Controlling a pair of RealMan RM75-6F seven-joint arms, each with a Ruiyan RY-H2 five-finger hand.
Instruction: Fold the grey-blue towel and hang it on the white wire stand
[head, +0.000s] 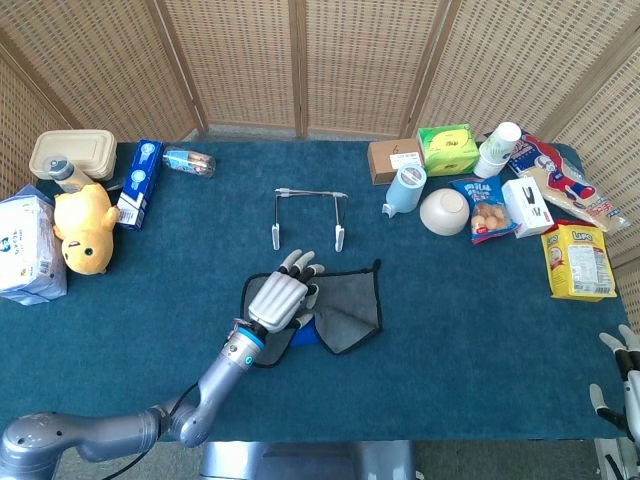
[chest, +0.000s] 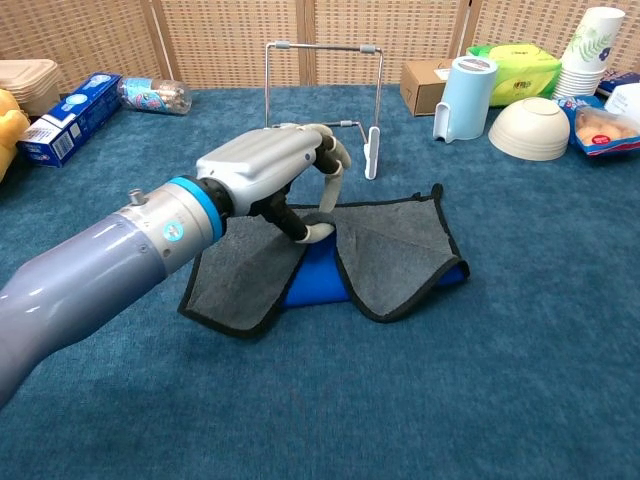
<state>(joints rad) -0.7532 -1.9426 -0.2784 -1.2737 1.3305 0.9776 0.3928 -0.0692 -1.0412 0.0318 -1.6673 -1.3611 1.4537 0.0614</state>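
The left hand (chest: 285, 175) pinches the near edge of the towel (chest: 390, 250), lifting it so the blue underside shows. The towel lies half folded near the middle of the table (head: 480, 330), just in front of the wire stand (head: 308, 215). The right hand (head: 622, 385), at the table's right front corner, holds nothing, fingers apart.
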